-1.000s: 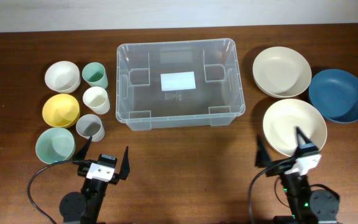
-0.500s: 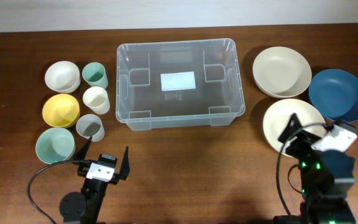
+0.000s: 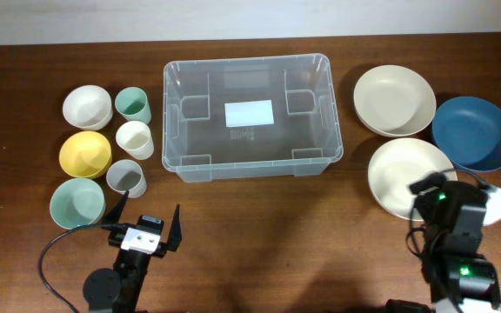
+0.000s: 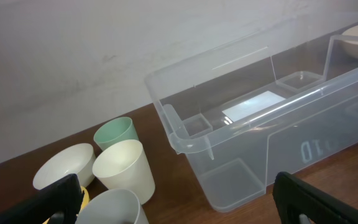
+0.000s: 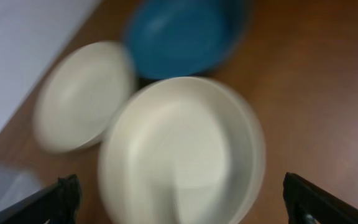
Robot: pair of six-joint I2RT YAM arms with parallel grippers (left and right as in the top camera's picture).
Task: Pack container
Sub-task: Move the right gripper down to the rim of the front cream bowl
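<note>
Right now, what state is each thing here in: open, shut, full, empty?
container: upright, lidless, empty.
left gripper: open, empty.
right gripper: open, empty.
near cream bowl: upright, empty.
far cream bowl: upright, empty.
blue bowl: upright, empty.
white bowl: upright, empty.
yellow bowl: upright, empty.
pale green bowl: upright, empty.
green cup: upright, empty.
cream cup: upright, empty.
grey cup: upright, empty.
</note>
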